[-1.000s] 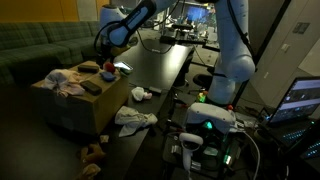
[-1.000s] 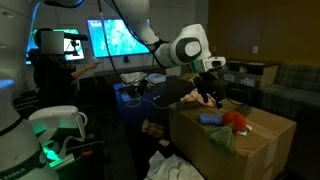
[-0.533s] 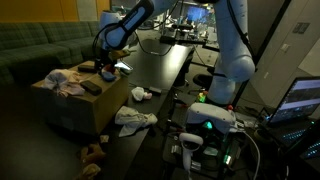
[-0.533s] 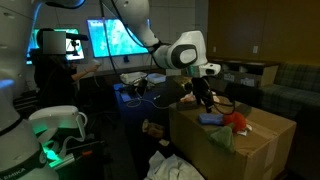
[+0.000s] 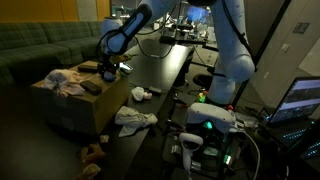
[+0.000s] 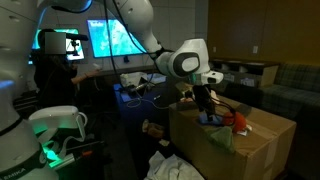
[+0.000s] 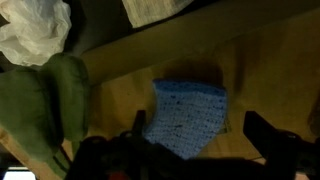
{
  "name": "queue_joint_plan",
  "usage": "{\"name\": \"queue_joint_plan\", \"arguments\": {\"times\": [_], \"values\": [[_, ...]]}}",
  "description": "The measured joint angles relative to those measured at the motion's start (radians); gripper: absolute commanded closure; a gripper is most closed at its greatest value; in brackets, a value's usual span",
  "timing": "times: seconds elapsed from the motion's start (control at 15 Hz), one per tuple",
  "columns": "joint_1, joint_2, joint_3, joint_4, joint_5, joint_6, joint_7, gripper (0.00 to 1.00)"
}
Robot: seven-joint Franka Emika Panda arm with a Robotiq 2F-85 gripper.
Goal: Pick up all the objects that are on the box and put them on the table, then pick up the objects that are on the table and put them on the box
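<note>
In the wrist view my gripper (image 7: 197, 128) is open just above the tan box (image 7: 260, 60). Its dark fingers (image 7: 264, 135) stand on either side of a blue sponge lying flat on the box top. A green cloth (image 7: 50, 100) lies beside it. In both exterior views the gripper (image 5: 108, 68) (image 6: 205, 100) hangs low over the box (image 5: 60, 110) (image 6: 250, 155). A red ball (image 6: 238, 120) and the blue sponge (image 6: 212, 118) rest on the box near the fingers. Pale cloths (image 5: 62, 82) and a flat black piece (image 5: 91, 87) also lie on top. The black table (image 5: 160, 70) runs alongside.
A white-grey cloth (image 5: 135, 118) and a small white item (image 5: 140, 93) lie at the table's edge by the box. A brown plush toy (image 5: 95, 152) sits low in front of the box. A dark green sofa (image 5: 40, 45) stands behind. Monitors (image 6: 110, 38) and cables crowd the far side.
The arm has come down over the last second, bringing the open gripper from well above the box to just over the blue sponge. The objects have not moved.
</note>
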Motion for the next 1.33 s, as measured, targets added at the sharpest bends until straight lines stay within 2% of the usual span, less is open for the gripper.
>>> {"name": "queue_joint_plan", "arguments": {"times": [0.73, 0.8, 0.87, 1.0, 1.27, 1.33], "values": [[-0.017, 0.049, 0.002, 0.007, 0.031, 0.038, -0.003, 0.0], [-0.017, 0.049, 0.002, 0.008, 0.031, 0.04, -0.003, 0.04], [-0.017, 0.049, 0.002, 0.009, 0.031, 0.042, -0.003, 0.24], [-0.016, 0.05, 0.002, 0.012, 0.031, 0.046, -0.005, 0.31], [-0.013, 0.051, 0.001, 0.02, 0.027, 0.053, -0.011, 0.62], [-0.013, 0.051, 0.0, 0.023, 0.025, 0.054, -0.013, 0.62]]}}
